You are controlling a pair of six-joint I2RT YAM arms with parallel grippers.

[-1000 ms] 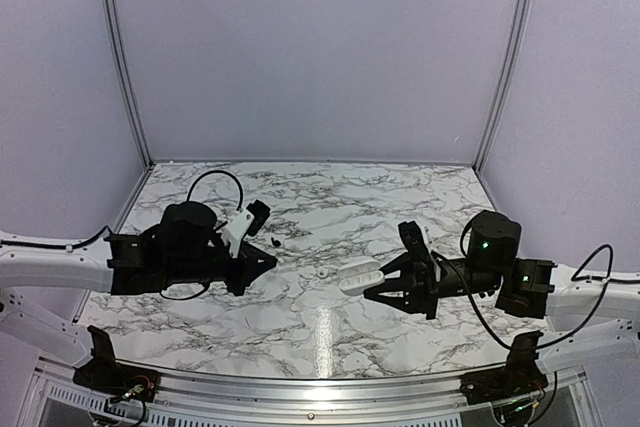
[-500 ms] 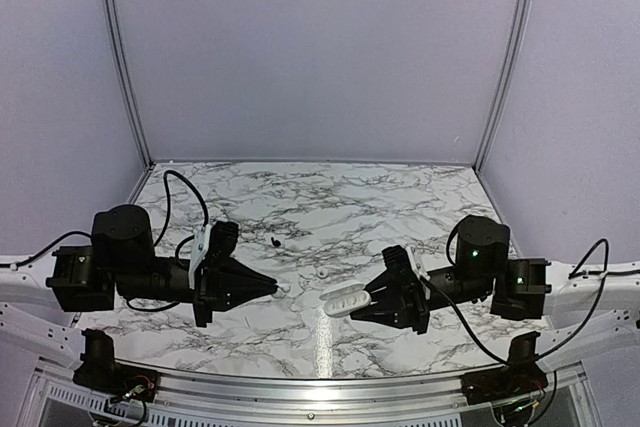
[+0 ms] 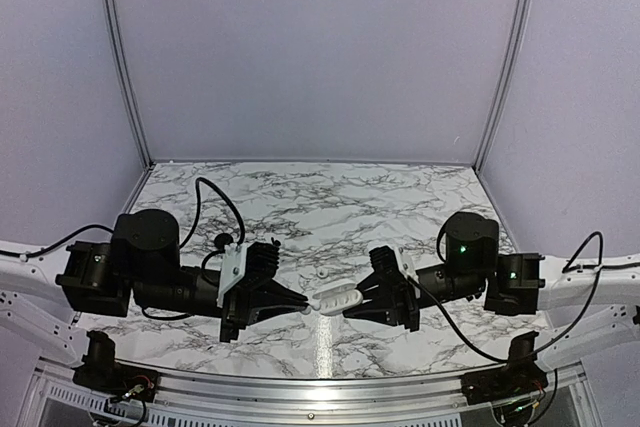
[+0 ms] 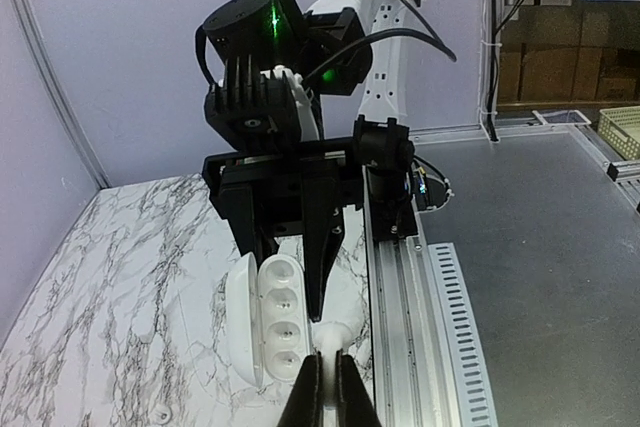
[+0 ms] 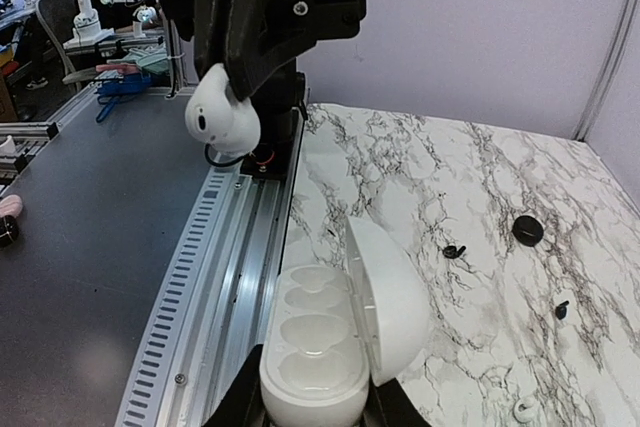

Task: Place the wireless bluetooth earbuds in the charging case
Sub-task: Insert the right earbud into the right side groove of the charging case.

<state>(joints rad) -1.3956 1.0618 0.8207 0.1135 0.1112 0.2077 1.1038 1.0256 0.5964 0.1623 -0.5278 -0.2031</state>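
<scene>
**Earbud brought up to the open case, not yet seated**

Nearest the bases, at 6 o'clock on the worktop [image 3: 420, 197], the two arms now meet tip to tip. A second ago they stood well apart, the left one out toward 9 o'clock and the right one toward 3 o'clock. Both have since swung inward and closer to the near edge.

The left jaws are pressed together, pinching a white earbud [image 4: 330, 335] by its stem. The right jaws are clamped on the lower body of the white charging case [image 5: 318, 352]. Its lid [image 5: 388, 299] is hinged open and its wells face up, looking empty from the right wrist view.

From the left wrist view the earbud sits just beside the near end of the row of wells. Whether it touches the rim cannot be told.

So fetching looks finished and the insertion itself is the step in hand. The earbud probably needs lining up over one well.

Farther out, toward 12 o'clock, a loose white earbud [image 3: 322, 274] lies on the marble. Two black earbuds [image 5: 455, 250] lie at 10 to 11 o'clock of the case, still waiting their turn.
</scene>
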